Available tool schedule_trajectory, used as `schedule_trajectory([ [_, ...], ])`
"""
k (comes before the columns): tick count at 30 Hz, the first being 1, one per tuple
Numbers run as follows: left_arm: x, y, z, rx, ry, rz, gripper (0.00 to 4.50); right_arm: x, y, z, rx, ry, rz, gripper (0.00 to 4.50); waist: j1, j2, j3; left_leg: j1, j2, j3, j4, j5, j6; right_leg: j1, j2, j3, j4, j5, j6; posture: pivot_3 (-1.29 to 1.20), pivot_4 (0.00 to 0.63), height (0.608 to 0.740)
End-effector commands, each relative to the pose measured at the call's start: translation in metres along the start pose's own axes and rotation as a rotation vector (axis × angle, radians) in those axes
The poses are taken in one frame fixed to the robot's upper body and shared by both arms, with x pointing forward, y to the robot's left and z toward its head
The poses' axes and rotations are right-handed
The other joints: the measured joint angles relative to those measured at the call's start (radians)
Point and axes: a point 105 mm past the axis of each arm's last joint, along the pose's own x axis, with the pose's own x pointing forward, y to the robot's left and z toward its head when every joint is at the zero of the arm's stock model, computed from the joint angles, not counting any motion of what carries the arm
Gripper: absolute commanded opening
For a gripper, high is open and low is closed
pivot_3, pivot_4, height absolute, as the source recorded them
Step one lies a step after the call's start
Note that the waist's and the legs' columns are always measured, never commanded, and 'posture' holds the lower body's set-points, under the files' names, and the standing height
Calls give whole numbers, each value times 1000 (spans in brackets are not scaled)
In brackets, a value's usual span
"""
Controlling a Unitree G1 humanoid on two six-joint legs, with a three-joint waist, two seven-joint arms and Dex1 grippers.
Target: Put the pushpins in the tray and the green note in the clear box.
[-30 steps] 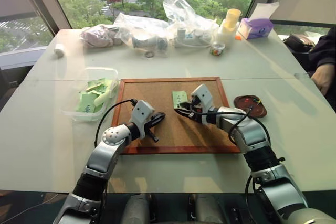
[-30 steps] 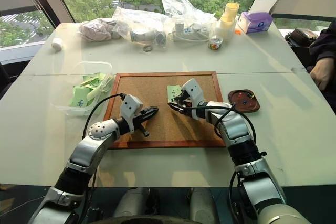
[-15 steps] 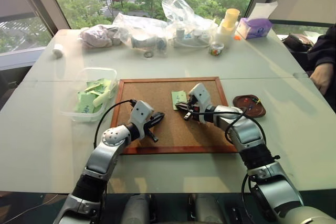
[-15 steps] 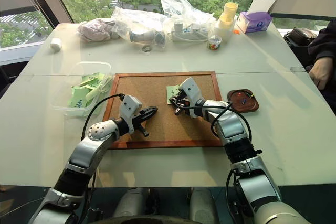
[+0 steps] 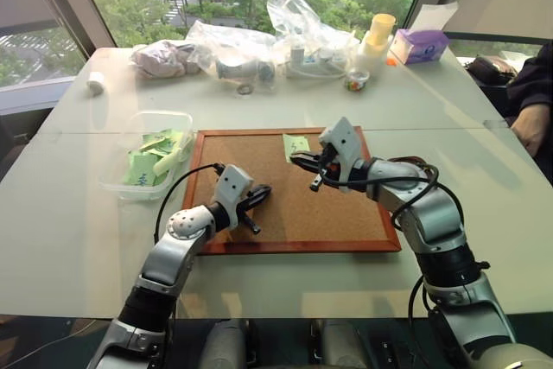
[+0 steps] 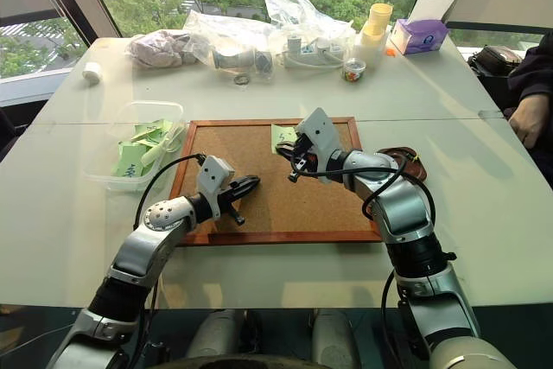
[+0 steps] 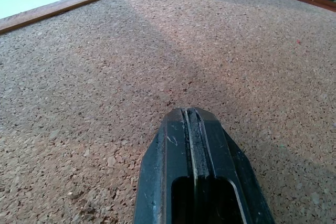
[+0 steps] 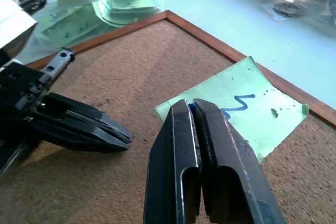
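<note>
The left gripper (image 5: 257,194), two black fingers pressed flat together with nothing between them, hovers low over the near left part of the large wood-framed cork board (image 5: 259,213); the right gripper (image 5: 304,162) is raised above the board's far middle, its black fingers (image 8: 181,145) closed tight, and a tiny speck of blue shows pinched at their tips, though whether that is a pin I cannot tell; just beyond those tips the small pale green paper note (image 8: 247,106), marked with a blue squiggle, hangs from them, lifted off the cork; to the left of the board, on the white table (image 5: 78,213), stands the clear plastic box with rounded corners (image 5: 117,181), holding a loose bunch of folded light green slips (image 5: 151,157); to the right of the board the small dark reddish-brown tray (image 6: 406,155) sits largely hidden behind the right arm; at the far right edge a person's hand (image 5: 529,127) rests on the table; farthest off lie crinkled clear plastic bags (image 5: 259,45), a stack of pale yellow cups (image 5: 378,36) and a purple tissue box (image 5: 421,44).
</note>
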Motion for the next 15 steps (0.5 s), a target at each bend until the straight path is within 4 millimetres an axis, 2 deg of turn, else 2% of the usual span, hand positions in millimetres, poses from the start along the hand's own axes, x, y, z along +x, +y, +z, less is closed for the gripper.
schedule_trajectory([
  [1,-14,17,-9,-169,46,6,0,-8,11,14,-50,-32,38,32,-2,-1,1,0,0,0,0,0,0,0,0,0,0,0,0,0,150,740],
  [4,-20,19,20,-315,-58,-79,0,-12,14,15,-57,-27,50,32,-6,-5,3,-1,1,0,0,0,0,-1,1,0,0,0,0,0,150,740],
  [7,-26,19,38,-385,-92,-187,970,-15,16,12,-69,-13,54,0,-2,-10,7,-3,1,0,0,1,-1,-4,1,0,1,0,-1,0,150,740],
  [9,-28,17,42,-390,-77,-233,1930,-15,16,11,-73,-9,51,0,3,-11,8,-7,0,-1,0,4,-7,-6,1,0,0,0,-1,0,150,740],
  [14,-27,17,72,-493,-161,-321,4419,-15,15,11,-82,-10,39,0,6,-14,10,-14,-1,-1,1,4,-7,-11,1,-1,-1,0,0,0,150,740],
  [15,-24,17,76,-517,-176,-323,4467,-15,15,11,-83,-11,36,0,6,-15,10,-15,-1,-1,1,4,-7,-11,1,-1,-1,0,0,0,150,740],
])
